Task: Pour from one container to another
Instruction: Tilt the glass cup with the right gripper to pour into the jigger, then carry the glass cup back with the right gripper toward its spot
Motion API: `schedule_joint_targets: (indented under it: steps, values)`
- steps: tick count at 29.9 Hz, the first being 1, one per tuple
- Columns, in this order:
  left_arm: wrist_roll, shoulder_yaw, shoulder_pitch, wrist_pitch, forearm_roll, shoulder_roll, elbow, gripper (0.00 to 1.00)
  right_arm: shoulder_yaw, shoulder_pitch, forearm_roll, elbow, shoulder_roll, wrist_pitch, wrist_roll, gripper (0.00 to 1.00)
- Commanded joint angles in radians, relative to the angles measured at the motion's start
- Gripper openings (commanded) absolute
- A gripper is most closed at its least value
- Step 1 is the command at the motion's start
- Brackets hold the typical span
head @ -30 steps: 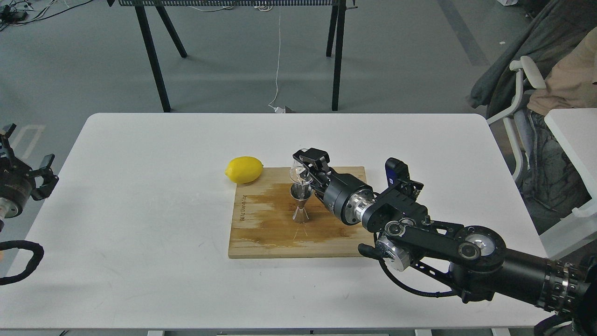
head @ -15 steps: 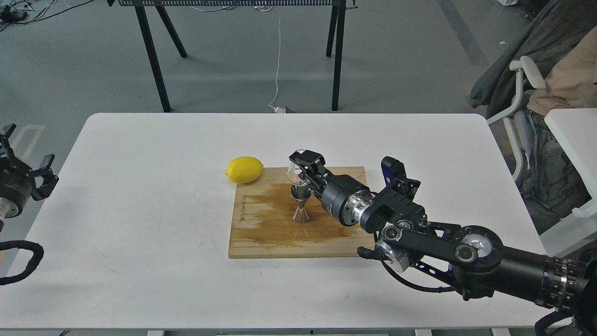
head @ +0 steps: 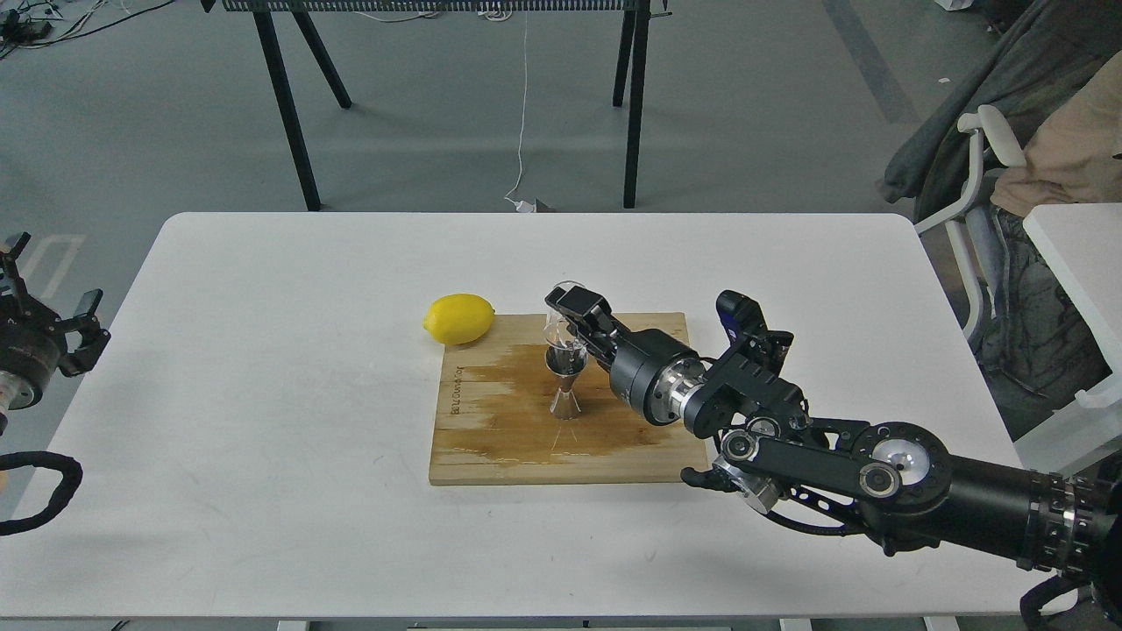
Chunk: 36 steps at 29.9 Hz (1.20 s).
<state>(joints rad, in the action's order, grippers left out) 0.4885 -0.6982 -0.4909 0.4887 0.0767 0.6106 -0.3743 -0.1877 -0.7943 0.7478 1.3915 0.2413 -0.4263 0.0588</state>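
Observation:
The steel hourglass jigger (head: 565,387) stands upright on the wooden cutting board (head: 500,429), near its middle. Right above the jigger's mouth hangs the small clear glass cup (head: 558,328), tipped over toward it. My right gripper (head: 568,317) is shut on the glass cup, with the arm reaching in from the lower right. My left gripper (head: 53,329) sits at the far left edge, off the table, fingers apart with nothing between them.
A yellow lemon (head: 458,317) lies on the white table (head: 263,394) touching the board's back-left corner. The board shows dark wet patches. A chair with clothes stands at the right; black table legs stand behind.
The right wrist has turned a little; the glass cup stays tipped over the jigger. The left arm has not moved.

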Motion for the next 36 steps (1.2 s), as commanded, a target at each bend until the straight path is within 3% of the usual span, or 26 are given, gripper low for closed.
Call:
schedule_joint_targets:
  steps: [1, 36]
  values:
    - [0.000, 0.000, 0.000, 0.000, 0.000, 0.000, 0.000, 0.97, 0.002, 0.000, 0.016, -0.002, 0.003, 0.000, -0.001, 0.43]
    - [0.000, -0.001, 0.002, 0.000, 0.000, 0.000, 0.014, 0.97, 0.120, -0.089, 0.067, -0.029, 0.003, -0.005, -0.010, 0.43]
